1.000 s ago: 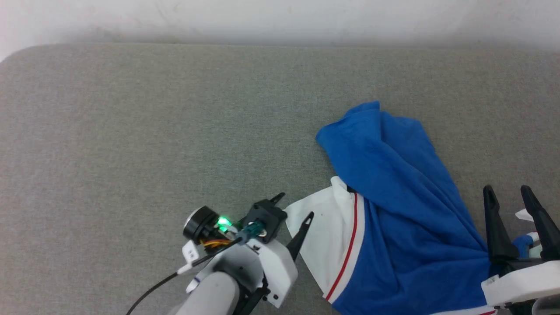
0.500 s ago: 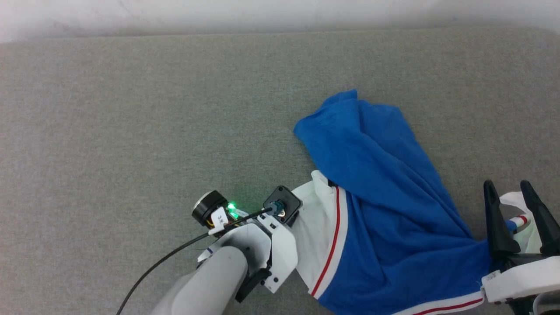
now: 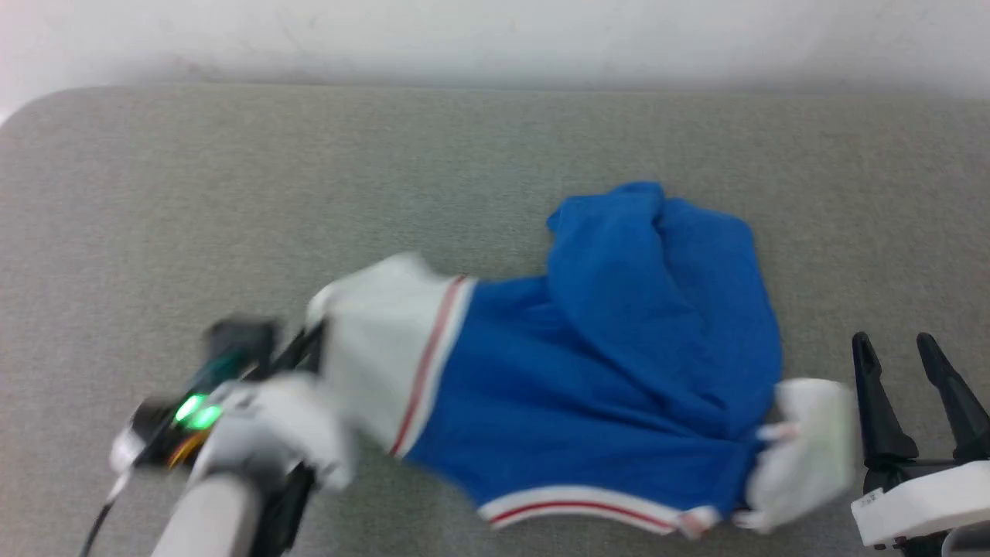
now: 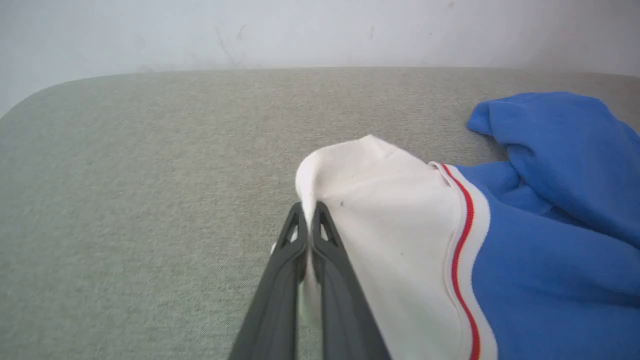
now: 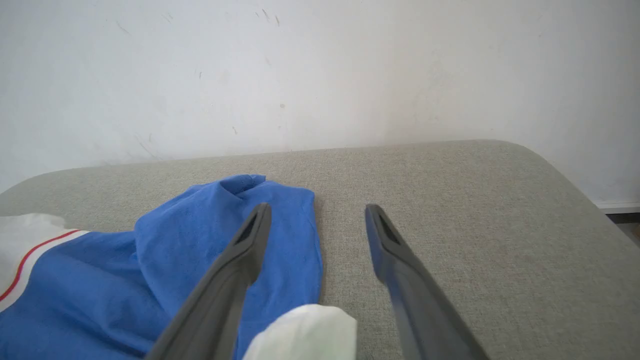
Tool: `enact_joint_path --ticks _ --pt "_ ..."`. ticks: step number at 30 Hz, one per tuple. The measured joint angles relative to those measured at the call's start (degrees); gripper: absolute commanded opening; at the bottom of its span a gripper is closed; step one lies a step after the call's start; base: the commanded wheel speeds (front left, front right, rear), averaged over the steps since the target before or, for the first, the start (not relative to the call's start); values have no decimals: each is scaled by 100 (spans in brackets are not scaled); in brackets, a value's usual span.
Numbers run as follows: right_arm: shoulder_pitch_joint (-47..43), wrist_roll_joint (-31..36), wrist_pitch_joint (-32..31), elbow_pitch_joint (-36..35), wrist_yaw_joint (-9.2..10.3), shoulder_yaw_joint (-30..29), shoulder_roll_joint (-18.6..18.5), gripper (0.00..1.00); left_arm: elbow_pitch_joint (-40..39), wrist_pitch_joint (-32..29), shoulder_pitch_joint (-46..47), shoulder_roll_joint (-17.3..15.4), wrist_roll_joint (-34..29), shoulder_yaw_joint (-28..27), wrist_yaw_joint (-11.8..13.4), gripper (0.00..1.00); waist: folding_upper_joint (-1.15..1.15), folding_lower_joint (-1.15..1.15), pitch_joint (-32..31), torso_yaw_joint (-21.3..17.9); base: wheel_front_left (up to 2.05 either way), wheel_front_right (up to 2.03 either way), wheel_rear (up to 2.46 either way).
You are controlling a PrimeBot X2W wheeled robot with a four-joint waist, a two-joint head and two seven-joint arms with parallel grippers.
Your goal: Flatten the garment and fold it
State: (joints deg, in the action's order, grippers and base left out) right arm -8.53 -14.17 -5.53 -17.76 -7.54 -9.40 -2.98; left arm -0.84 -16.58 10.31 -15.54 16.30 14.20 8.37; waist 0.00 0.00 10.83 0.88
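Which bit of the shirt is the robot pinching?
On the grey padded surface lies the blue garment. At its end by the left gripper is a white sleeve with a red stripe. Unlike the other sleeve near the open right gripper, this one is pinched.

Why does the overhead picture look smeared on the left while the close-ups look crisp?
Head view: motion blur smears the left hand and the garment, worst at the left. Left wrist view: sharp, hand shut on the white sleeve. Right wrist view: fairly sharp, the right hand open; soft even light, no glare.
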Motion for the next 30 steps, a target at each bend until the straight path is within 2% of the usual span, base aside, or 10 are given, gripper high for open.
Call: enact_joint_path --ticks 2,5,7,9,10,11,15,20,25,30 --pt "-13 0 -8 -1 0 -13 -1 100 -355 -70 -643 -80 181 -337 302 0 0 0 -36 83 0 0 0" --pt "-21 0 -48 -8 0 -41 0 100 -606 -107 -1670 -16 417 -648 669 0 0 0 -70 191 0 0 0" --pt "-35 0 -58 -10 0 -62 0 100 -609 -94 -2242 123 587 -777 846 0 0 0 -74 254 0 0 0" --pt "-40 1 -101 -22 0 -87 1 100 -564 49 -2569 265 661 -780 880 0 0 -1 -68 311 0 0 0" --pt "-43 2 -108 -26 0 -104 0 100 -555 211 -2620 383 748 -814 883 27 0 0 -62 340 0 0 0" --pt "-42 5 -114 -33 0 -115 0 100 -555 355 -2615 480 821 -829 881 100 0 0 -57 366 0 0 0" --pt "-36 11 -182 -51 0 -110 0 100 -616 803 -2297 601 894 -832 714 100 0 0 -47 444 0 0 0" --pt "-9 10 -200 -70 0 -64 0 100 -1084 971 -1310 511 673 -613 499 100 0 0 -13 438 0 0 0" --pt "27 7 -200 -70 0 18 -1 100 -1084 554 -71 434 247 147 78 100 0 0 90 336 0 0 0" --pt "140 0 -201 -88 0 13 -1 100 -291 74 1088 494 -198 1017 -492 100 0 1 238 154 0 0 0"
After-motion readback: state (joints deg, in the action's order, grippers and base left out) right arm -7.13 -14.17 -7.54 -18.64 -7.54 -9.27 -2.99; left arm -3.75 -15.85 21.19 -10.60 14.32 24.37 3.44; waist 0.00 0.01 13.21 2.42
